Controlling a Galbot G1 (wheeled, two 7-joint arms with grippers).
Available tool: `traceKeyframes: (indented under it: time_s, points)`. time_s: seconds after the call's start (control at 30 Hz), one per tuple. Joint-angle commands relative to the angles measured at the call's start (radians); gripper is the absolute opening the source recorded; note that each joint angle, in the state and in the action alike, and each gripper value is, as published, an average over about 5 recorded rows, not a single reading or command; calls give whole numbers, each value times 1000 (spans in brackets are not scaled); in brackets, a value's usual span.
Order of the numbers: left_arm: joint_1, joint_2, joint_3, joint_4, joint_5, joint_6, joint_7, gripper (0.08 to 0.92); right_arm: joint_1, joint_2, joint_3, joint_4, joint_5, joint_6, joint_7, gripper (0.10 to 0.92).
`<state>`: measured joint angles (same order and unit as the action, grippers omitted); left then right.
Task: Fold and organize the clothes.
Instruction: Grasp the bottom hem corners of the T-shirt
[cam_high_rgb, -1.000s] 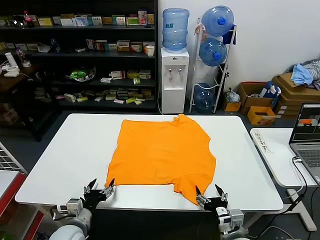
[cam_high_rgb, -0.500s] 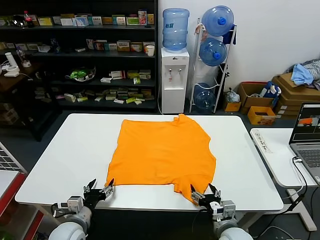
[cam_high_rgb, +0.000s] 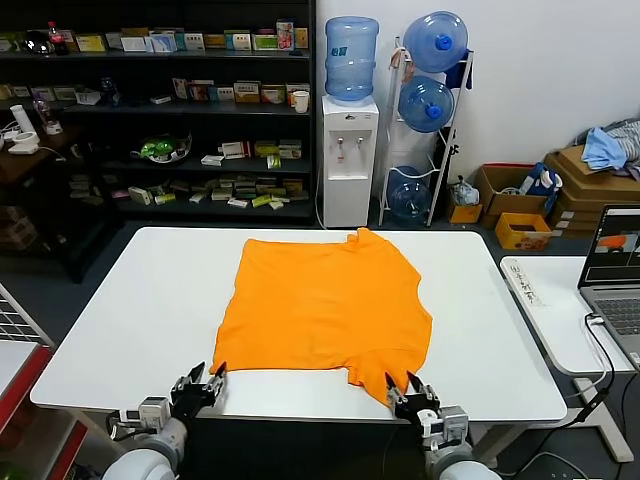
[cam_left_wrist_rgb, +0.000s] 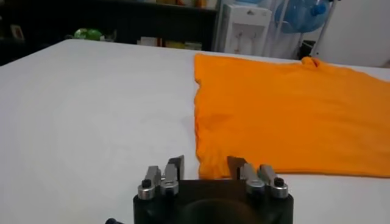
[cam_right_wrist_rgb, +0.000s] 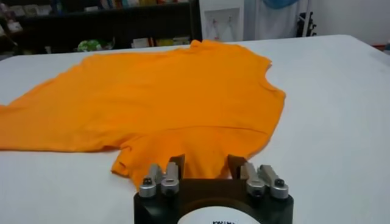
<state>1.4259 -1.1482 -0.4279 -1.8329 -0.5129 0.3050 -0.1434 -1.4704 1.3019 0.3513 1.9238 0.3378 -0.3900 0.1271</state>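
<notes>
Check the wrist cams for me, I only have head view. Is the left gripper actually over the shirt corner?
Observer: Yes. In the left wrist view the left gripper has its fingers apart, with the T-shirt corner lying between them on the table.
Operator: Right side?
Observer: In the right wrist view the right gripper straddles the end of the near sleeve. Its fingers are apart and the cloth between them lies flat, not bunched.

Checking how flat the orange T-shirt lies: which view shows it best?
The head view: the whole T-shirt shows from above on the white table. The left wrist view shows only a near corner and one side edge; the right wrist view looks low across it.
</notes>
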Motion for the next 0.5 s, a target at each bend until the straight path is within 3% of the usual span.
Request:
traceKeyframes:
  time_s: [0.03, 0.27, 0.37, 0.5]
  points:
    - [-7, -3, 2, 24, -3, 0, 3, 412, -8, 0, -2, 5, -3, 2, 2, 332]
    - [-12, -4, 4, 24, -6, -7, 6, 212, -18, -3, 7, 13, -5, 24, 2, 147]
    - [-8, -1, 3, 6, -29, -8, 1, 130, -29, -7, 8, 27, 0, 35, 6, 125]
    - [10, 16, -3, -61, -187, 24, -34, 92, -68, -30, 7, 66, 30, 51, 22, 125]
